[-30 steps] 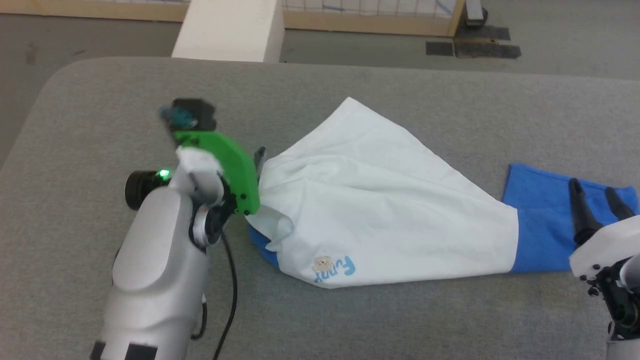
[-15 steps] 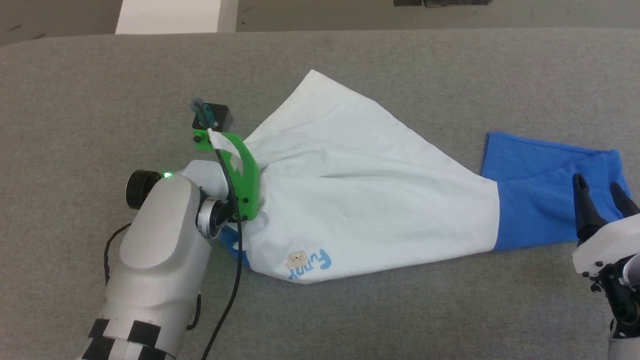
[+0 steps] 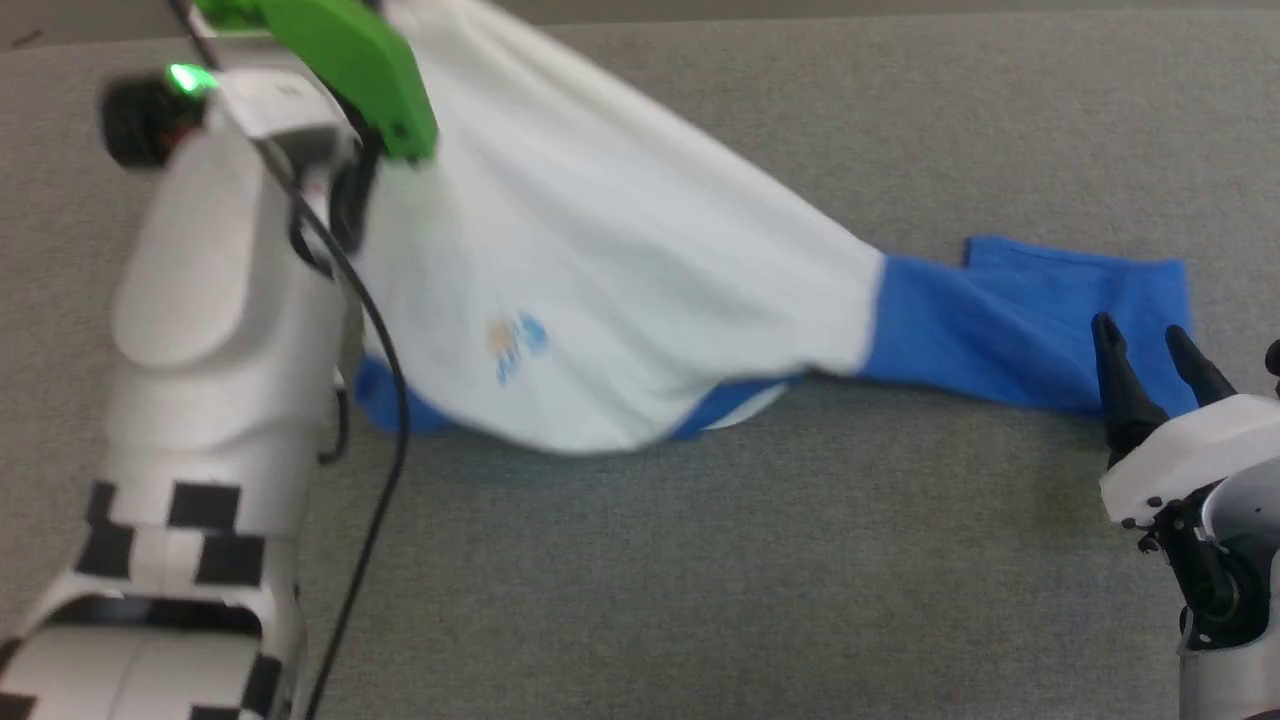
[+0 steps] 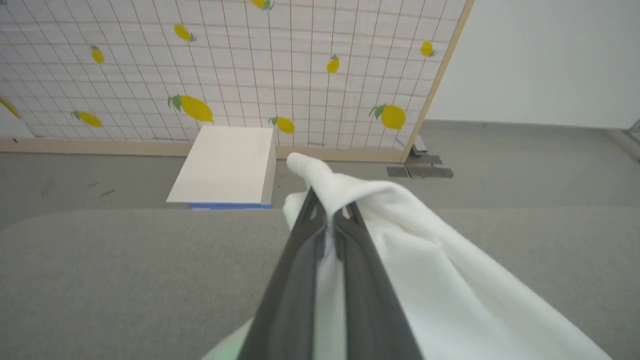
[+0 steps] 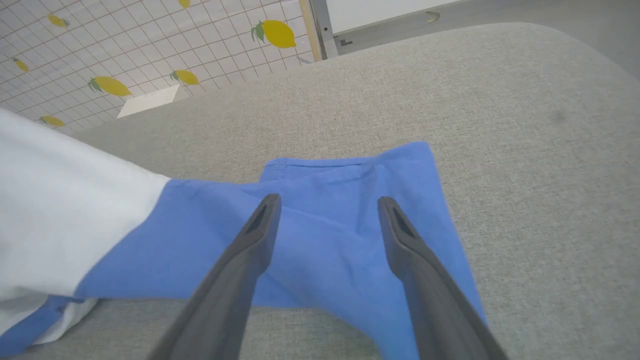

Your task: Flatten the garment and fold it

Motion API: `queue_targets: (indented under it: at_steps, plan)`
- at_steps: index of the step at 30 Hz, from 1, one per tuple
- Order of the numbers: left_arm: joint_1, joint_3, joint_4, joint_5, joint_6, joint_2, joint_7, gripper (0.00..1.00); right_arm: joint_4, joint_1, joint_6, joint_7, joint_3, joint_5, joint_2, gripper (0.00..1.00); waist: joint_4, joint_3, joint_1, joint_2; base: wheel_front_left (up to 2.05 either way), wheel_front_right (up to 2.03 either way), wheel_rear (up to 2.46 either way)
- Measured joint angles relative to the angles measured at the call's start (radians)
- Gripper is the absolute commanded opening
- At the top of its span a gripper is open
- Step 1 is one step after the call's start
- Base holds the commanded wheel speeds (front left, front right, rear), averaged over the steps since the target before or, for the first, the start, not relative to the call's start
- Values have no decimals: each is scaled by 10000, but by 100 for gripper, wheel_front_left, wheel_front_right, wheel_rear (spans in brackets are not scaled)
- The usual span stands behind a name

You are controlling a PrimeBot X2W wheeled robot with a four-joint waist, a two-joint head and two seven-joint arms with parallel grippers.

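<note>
Fingers of our right gripper [image 5: 325, 202] stand wide apart over the blue sleeve [image 5: 345, 170], which lies on the grey bench [image 5: 500, 125]. Past it, the white garment [image 3: 600, 250] slopes up off the bench to our left gripper [image 4: 327, 210], held high. Its fingers are pinched tight on a bunch of white cloth. Far behind the bench we see a white box [image 4: 225, 165] and a screen [image 4: 250, 65] with lemons.
</note>
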Motion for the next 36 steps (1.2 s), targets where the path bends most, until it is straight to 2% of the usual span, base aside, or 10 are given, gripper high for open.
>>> queue_targets:
  at_steps: [4,6,9,10,11,18,22,25,30,36]
  plan:
    - [-1304,171,-82,169,77,151,-1480,0,163,-14,0,-161,86,23,-2,100,-310,338,0,0,0,0,0]
    - [-1650,142,104,307,71,174,-1760,0,255,-21,0,-236,90,82,-2,100,-461,498,0,0,0,0,0]
    - [-1755,65,777,320,-21,176,-1639,0,355,-33,0,-368,109,107,-6,100,-663,746,0,0,0,0,0]
    - [-1714,73,1041,280,-48,159,-1582,62,395,-35,0,-403,119,107,-4,100,-731,815,0,0,0,0,0]
    - [-1669,61,1227,261,-94,146,-1634,100,422,-37,0,-437,117,107,-4,100,-785,883,0,0,0,0,0]
    - [-1441,178,1590,-284,-665,-155,-2890,100,518,-47,0,-466,128,102,-6,100,-723,970,0,0,0,0,0]
    - [-693,349,1315,-384,-953,-10,-4040,100,529,-51,0,-445,274,82,-10,100,-535,708,0,0,0,0,0]
    - [242,545,769,-462,-997,150,-4890,100,545,-48,0,-359,422,21,-8,100,-275,436,0,0,0,0,0]
    - [2955,1074,-667,-685,-667,353,-5359,100,681,-31,0,-224,807,-56,-6,100,134,-201,0,0,0,0,0]
    - [5963,1618,-2278,-934,-42,61,-5417,100,832,-148,0,251,1275,-510,-17,100,558,-712,0,0,0,0,0]
